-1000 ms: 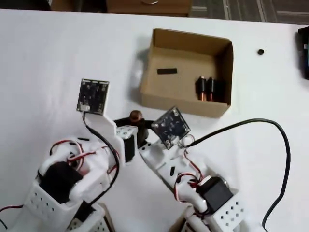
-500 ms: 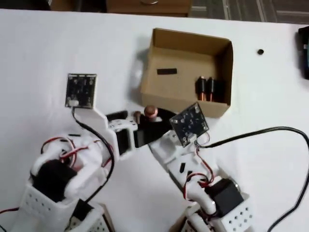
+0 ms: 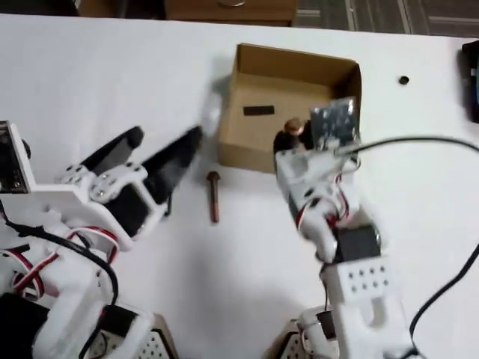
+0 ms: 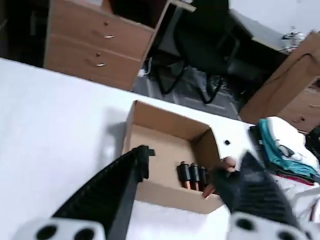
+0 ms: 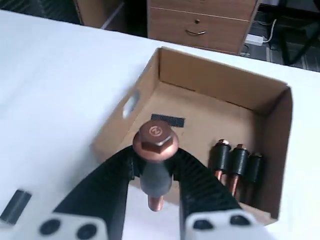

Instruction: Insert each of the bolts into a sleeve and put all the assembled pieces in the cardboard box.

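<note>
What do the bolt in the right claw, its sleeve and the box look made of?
Copper-coloured hex-head bolt: metal, likely copper-plated, going by its reddish sheen. Black cylindrical sleeve around it: matte, plastic or rubber; the look leaves that open. Open brown cardboard box: dull tan walls, raw cut edges.

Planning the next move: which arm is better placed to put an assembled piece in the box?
Right: the right gripper holds a sleeved bolt at the box rim; the left gripper is open.
</note>
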Robot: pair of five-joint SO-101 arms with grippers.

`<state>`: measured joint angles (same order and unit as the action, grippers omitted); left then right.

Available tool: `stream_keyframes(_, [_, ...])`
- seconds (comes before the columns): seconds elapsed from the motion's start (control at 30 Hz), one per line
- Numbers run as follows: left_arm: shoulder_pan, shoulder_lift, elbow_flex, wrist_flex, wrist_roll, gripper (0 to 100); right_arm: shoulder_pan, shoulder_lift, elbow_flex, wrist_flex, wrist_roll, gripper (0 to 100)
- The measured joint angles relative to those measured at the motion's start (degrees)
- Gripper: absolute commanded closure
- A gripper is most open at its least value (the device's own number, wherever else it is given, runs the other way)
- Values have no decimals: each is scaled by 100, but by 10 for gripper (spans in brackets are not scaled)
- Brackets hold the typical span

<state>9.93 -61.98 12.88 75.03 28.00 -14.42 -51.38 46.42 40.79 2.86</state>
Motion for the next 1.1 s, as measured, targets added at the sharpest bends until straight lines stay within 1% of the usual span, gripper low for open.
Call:
stream_keyframes(0.03, [-88, 0, 0, 79, 0, 990, 79, 237, -211, 0, 0, 978])
stream_keyframes(0.1, [-281, 0, 0, 246, 0, 959, 176, 721, -651, 0, 0, 978])
stream_keyframes(0.2, [-519, 0, 35, 440, 18, 978, 202, 1389, -1363, 0, 0, 978])
stream_keyframes(0.27, [-633, 0, 290, 519, -141, 977, 202, 1793, -1837, 0, 0, 978])
stream_keyframes(0.4, [-782, 18, 1196, 536, -738, 977, 202, 2532, -2778, 26, 0, 978])
stream_keyframes(0.53, [-818, 53, 2251, 510, -1266, 977, 211, 3349, -3763, 431, 0, 978])
stream_keyframes(0.7, [-818, 53, 3165, 281, -1433, 977, 237, 4624, -4923, 1134, 0, 978])
stream_keyframes(0.97, [-818, 53, 3560, 229, -1442, 977, 738, 7007, -6602, 1943, 0, 978])
stream_keyframes(1.1, [-818, 53, 3596, 229, -1442, 977, 800, 8185, -7446, 2567, 0, 978])
